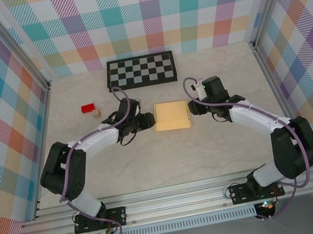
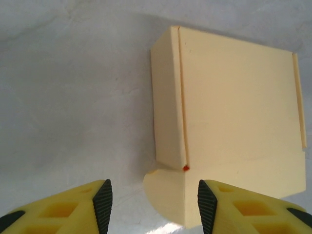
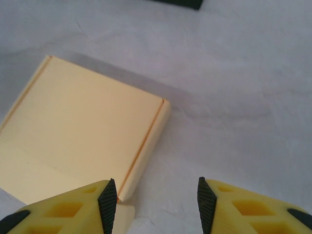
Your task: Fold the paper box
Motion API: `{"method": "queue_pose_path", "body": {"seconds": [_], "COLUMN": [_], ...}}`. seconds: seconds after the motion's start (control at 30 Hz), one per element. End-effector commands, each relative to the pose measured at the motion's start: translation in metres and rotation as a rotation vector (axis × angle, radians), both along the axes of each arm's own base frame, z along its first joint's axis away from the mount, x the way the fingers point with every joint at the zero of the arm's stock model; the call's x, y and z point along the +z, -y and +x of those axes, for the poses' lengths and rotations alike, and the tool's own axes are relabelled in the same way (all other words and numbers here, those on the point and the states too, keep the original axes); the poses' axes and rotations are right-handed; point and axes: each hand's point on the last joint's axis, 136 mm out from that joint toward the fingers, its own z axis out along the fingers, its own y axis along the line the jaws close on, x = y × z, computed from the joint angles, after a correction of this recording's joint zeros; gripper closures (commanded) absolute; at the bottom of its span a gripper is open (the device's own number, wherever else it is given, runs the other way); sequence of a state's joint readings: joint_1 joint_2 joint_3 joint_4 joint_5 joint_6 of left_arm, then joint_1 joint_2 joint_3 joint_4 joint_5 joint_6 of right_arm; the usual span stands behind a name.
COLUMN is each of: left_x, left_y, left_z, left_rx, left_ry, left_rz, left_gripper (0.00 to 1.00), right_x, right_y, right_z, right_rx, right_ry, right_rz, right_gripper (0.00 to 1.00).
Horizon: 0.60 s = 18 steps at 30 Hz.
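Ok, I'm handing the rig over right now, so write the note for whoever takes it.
paper box: lying flat between the two hands, looks folded shut.
left hand: open, empty, at the box's left side.
right hand: open, empty, at its right side.
To do: a rounded tab sticks out at the corner by the left hand; it probably needs tucking in.

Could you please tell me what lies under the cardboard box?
The flat tan cardboard box rests on the pale table; a rounded flap pokes from beneath one corner. Anything else underneath is covered.
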State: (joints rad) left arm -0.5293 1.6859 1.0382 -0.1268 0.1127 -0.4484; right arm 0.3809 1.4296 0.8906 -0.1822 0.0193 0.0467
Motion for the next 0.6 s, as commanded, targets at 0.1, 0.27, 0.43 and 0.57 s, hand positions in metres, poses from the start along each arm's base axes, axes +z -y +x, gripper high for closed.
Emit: {"method": "queue_pose_path", "body": {"seconds": [0.1,0.27,0.43,0.57], "left_x": [0.038,0.028,0.013,-0.004], "left_y": [0.025,0.056,0.086,0.087], "left_z": [0.056,0.077,0.079,0.081], "left_rx": [-0.088,-0.195,-0.322,-0.32], "left_ry": [0.066,0.061,0.033,0.002], "left_rz": [0.074,0.055,0.093,0.115], "left_gripper": [0.49,0.54,0.56,0.56], "right_x": [-0.006,-0.018,-0.034,-0.035], "right_y": [-0.012,-0.012,-0.017,-0.019], "right_z": [-0.024,-0.035,-0.055,-0.065], "right_rx": [-0.013,-0.148,-0.222,-0.219], "right_ry": [-0.122,-0.245,-0.39,-0.403], "right_rz": [0.105,0.214,0.298,0.323], "right_gripper": [0.49,0.5,0.5,0.5]}}
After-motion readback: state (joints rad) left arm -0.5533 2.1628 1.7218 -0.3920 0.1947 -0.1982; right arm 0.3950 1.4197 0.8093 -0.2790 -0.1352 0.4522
